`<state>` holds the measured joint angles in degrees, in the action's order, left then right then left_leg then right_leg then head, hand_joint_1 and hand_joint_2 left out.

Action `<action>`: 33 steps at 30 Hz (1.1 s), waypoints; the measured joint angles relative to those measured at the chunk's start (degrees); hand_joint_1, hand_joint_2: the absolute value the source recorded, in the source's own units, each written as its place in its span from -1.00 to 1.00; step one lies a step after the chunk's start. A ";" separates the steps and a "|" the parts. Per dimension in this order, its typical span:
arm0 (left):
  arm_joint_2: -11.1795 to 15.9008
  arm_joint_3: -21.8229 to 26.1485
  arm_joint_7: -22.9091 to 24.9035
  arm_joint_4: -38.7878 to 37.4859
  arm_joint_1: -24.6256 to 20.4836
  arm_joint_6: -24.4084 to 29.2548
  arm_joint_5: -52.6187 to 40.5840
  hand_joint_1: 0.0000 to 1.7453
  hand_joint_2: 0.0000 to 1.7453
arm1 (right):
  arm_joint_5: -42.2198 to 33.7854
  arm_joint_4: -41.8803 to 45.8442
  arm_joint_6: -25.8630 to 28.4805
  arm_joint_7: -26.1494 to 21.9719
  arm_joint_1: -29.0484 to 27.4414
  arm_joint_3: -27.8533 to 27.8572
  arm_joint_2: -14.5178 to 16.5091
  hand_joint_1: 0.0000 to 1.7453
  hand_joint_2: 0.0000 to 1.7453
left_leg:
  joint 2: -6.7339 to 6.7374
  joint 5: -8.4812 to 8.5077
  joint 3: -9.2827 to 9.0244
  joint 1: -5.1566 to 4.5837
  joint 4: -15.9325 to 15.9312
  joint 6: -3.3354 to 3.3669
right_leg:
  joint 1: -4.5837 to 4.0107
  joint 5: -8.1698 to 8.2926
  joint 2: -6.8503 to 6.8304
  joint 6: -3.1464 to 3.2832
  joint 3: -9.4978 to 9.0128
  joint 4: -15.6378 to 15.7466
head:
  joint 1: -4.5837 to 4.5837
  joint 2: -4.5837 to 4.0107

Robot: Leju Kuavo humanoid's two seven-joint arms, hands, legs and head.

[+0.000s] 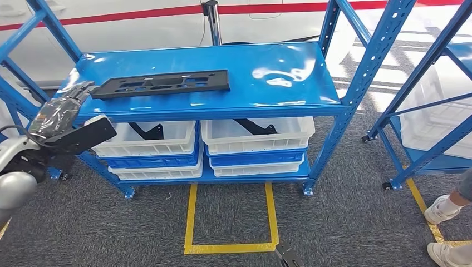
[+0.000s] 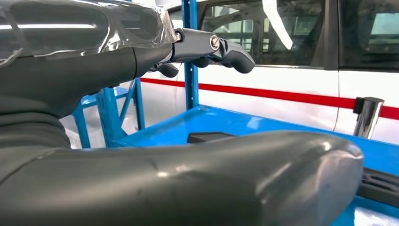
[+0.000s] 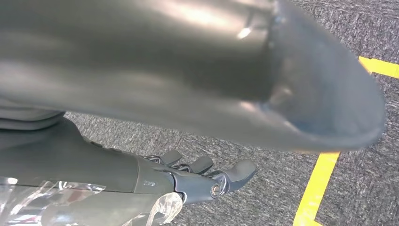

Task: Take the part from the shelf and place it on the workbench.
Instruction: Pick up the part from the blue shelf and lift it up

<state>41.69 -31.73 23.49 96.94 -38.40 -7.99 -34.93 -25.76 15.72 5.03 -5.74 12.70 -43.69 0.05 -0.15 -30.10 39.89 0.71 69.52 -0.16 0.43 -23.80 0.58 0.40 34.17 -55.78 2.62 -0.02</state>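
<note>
On the top board of the blue shelf (image 1: 289, 78) lies the part (image 1: 161, 83), a long flat black plate with cut-outs, set lengthwise toward the left half of the board and lying flat. Nothing holds it. The left hand (image 1: 64, 108) is raised at the shelf's left front corner, its fingertips just beside the part's left end; whether they touch it cannot be told. The left wrist view shows the thumb and the fingers (image 2: 221, 47) spread apart above the blue board with nothing between them, the part's dark edge (image 2: 209, 137) beyond. The right hand (image 3: 202, 181) hangs over grey carpet (image 3: 367, 28) near a yellow tape line (image 3: 315, 193), fingers slightly curled, apart and empty. Under the top board, white bins (image 1: 256, 136) sit on blue ones, with dark pieces inside. At the right edge stand a person's white shoes (image 1: 442, 208).
</note>
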 joint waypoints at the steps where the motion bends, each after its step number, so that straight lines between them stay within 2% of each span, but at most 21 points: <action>1: 0.16 0.14 0.21 0.01 0.25 -0.07 0.00 -1.00 -1.00 | -0.02 -0.02 0.00 -0.03 -0.04 0.00 -0.01 -1.00 -1.00 | 0.00 -0.47 1.40 -0.01 2.47 0.00 | -0.15 -0.08 -0.05 0.06 -0.07 -0.01 | 0.01 0.00; 2: 0.33 0.30 0.46 0.02 0.48 -0.12 0.00 -1.00 -1.00 | -0.03 -0.04 0.01 -0.07 -0.08 0.00 -0.01 -1.00 -1.00 | 0.00 0.20 1.73 -0.04 2.64 0.15 | -0.32 -0.18 -0.09 0.09 -0.19 -0.01 | 0.02 0.00; 3: 0.53 0.50 0.73 0.07 0.65 -0.15 0.00 -1.00 -1.00 | -0.04 -0.05 0.01 -0.09 -0.11 0.00 -0.01 -1.00 -1.00 | 0.00 1.89 0.87 -0.14 0.32 0.45 | -0.48 -0.29 -0.07 0.08 -0.39 -0.02 | 0.02 0.00; 5: 1.01 1.00 1.04 0.31 0.74 -0.18 0.00 -1.00 -1.00 | -0.06 -0.07 0.02 -0.17 -0.13 0.00 0.02 -1.00 -1.00 | 0.05 5.96 -3.00 -0.59 -8.23 1.47 | -0.70 -0.58 -0.08 0.01 -0.81 0.03 | 0.01 -0.01; 6: 1.25 1.26 1.10 0.46 0.73 -0.18 0.01 -1.00 -1.00 | -0.07 -0.07 0.01 -0.21 -0.11 0.01 0.03 -1.00 -1.00 | 0.13 7.13 -4.57 -0.94 -11.75 1.92 | -0.76 -0.74 -0.10 -0.10 -0.91 0.06 | 0.00 -0.01; 8: 1.67 1.71 1.17 0.74 0.82 -0.17 0.06 -1.00 -1.00 | -0.11 -0.09 0.01 -0.26 -0.13 0.02 0.02 -1.00 -1.00 | 0.22 7.39 -5.85 -1.53 -14.77 2.56 | -0.76 -0.82 -0.19 -0.57 -0.99 -0.01 | -0.01 -0.01; 11: 2.14 2.28 1.44 1.25 1.33 -0.10 0.24 -1.00 -1.00 | -0.14 -0.13 0.01 -0.28 -0.24 0.02 -0.03 -1.00 -1.00 | 0.22 7.23 -6.90 -1.35 -15.47 3.11 | -0.76 -1.29 -0.28 -1.46 -0.98 -1.35 | -0.03 0.00; 13: 2.31 2.55 1.56 1.59 1.72 -0.03 0.37 -1.00 -1.00 | -0.12 -0.14 0.01 -0.33 -0.21 0.01 -0.06 -1.00 -1.00 | 0.27 7.08 -7.89 -1.09 -15.65 3.52 | -0.72 -3.56 -0.27 -2.00 1.15 -5.91 | -0.08 0.00; 15: 2.36 2.62 1.55 1.81 2.20 0.02 0.57 -1.00 -1.00 | -0.07 -0.17 0.00 -0.36 -0.25 0.01 -0.07 -1.00 -1.00 | 0.25 6.70 -8.34 -1.10 -15.63 3.81 | -0.57 -6.43 -0.27 -2.39 5.44 -13.51 | -0.11 0.00; 16: 2.36 2.65 1.54 1.88 2.55 0.02 0.68 -1.00 -1.00 | -0.06 -0.20 0.00 -0.36 -0.33 0.01 -0.08 -1.00 -1.00 | 0.20 6.47 -8.56 -1.11 -15.62 3.85 | -0.48 -7.14 -0.28 -2.54 7.40 -16.35 | -0.12 0.00; 17: 2.36 2.70 1.51 1.96 2.92 0.00 0.79 -1.00 -1.00 | -0.04 -0.21 -0.01 -0.36 -0.43 0.01 -0.09 -1.00 -1.00 | 0.12 6.19 -8.82 -1.09 -15.59 3.80 | -0.40 -6.83 -0.28 -2.64 8.47 -17.20 | -0.13 0.00; 18: 2.36 2.80 1.46 2.04 3.27 -0.05 0.85 -1.00 -1.00 | -0.03 -0.22 -0.01 -0.37 -0.52 0.00 -0.12 -1.00 -1.00 | 0.03 5.87 -9.18 -1.05 -15.57 3.69 | -0.32 -5.50 -0.28 -2.70 8.50 -16.01 | -0.13 0.00; 20: 2.36 3.07 1.27 2.24 3.67 -0.30 0.86 -1.00 -1.00 | 0.02 -0.25 -0.08 -0.40 -0.63 0.00 -0.25 -1.00 -1.00 | -0.10 5.05 -10.14 -0.93 -15.57 3.33 | -0.21 -0.61 -0.29 -2.65 5.73 -8.33 | -0.15 -0.01; 21: 2.36 3.20 1.16 2.32 3.73 -0.45 0.84 -1.00 -1.00 | 0.04 -0.26 -0.14 -0.42 -0.60 0.01 -0.31 -1.00 -1.00 | -0.14 4.65 -10.54 -0.96 -15.54 3.08 | -0.24 0.92 -0.27 -2.49 4.11 -4.37 | -0.15 -0.01; 23: 2.36 3.37 1.01 2.41 3.86 -0.75 0.79 -1.00 -1.00 | 0.09 -0.26 -0.23 -0.44 -0.48 0.02 -0.38 -1.00 -1.00 | -0.16 4.06 -10.89 -1.04 -15.51 2.47 | -0.38 1.83 -0.26 -1.83 2.32 -0.03 | -0.15 0.00; 24: 2.39 3.44 0.96 2.50 4.01 -0.84 0.76 -1.00 -1.00 | 0.10 -0.27 -0.24 -0.45 -0.42 0.02 -0.40 -1.00 -1.00 | -0.17 3.91 -11.02 -1.11 -15.49 2.19 | -0.47 1.29 -0.30 -1.40 2.15 0.22 | -0.14 0.00; 26: 2.46 3.62 0.89 2.71 4.32 -0.94 0.65 -1.00 -1.00 | 0.13 -0.27 -0.25 -0.46 -0.42 0.02 -0.43 -1.00 -1.00 | -0.14 3.42 -11.25 -1.06 -15.01 1.68 | -0.36 1.35 -0.31 -0.64 1.54 0.45 | -0.13 0.01; 28: 2.51 3.86 0.77 2.90 4.37 -0.94 0.46 -1.00 -1.00 | 0.21 -0.29 -0.26 -0.49 -0.41 0.02 -0.44 -1.00 -1.00 | -0.10 2.19 -9.27 -0.90 -10.92 1.26 | -0.18 1.02 -0.25 -0.08 0.73 0.63 | -0.03 0.01; 31: 2.54 3.80 0.69 3.02 4.85 -0.99 0.24 -1.00 -1.00 | 0.40 -0.33 -0.34 -0.49 -0.44 0.02 -0.45 -1.00 -1.00 | -0.10 -1.36 -2.20 -0.68 -0.05 0.64 | -0.18 0.09 0.03 0.28 -0.12 0.66 | 0.05 0.00; 32: 2.51 3.72 0.69 3.02 5.14 -1.02 0.20 -1.00 -1.00 | 0.44 -0.34 -0.37 -0.49 -0.49 0.02 -0.45 -1.00 -1.00 | -0.09 -1.85 -0.37 -0.64 1.69 0.52 | -0.19 -0.34 0.16 0.26 -0.58 0.65 | 0.07 0.00; 33: 2.49 3.66 0.68 3.02 5.35 -1.06 0.18 -1.00 -1.00 | 0.45 -0.34 -0.39 -0.49 -0.54 0.02 -0.45 -1.00 -1.00 | -0.09 -1.23 0.43 -0.61 1.36 0.49 | -0.20 -0.81 0.26 0.20 -1.20 0.65 | 0.07 0.00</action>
<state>44.18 -28.07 24.17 99.95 -33.06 -9.05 -34.75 -25.30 15.37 4.64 -6.22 12.16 -43.67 -0.39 -0.24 -31.33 40.31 0.10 70.89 0.33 0.23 -24.61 0.84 0.60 32.97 -55.13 2.69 -0.02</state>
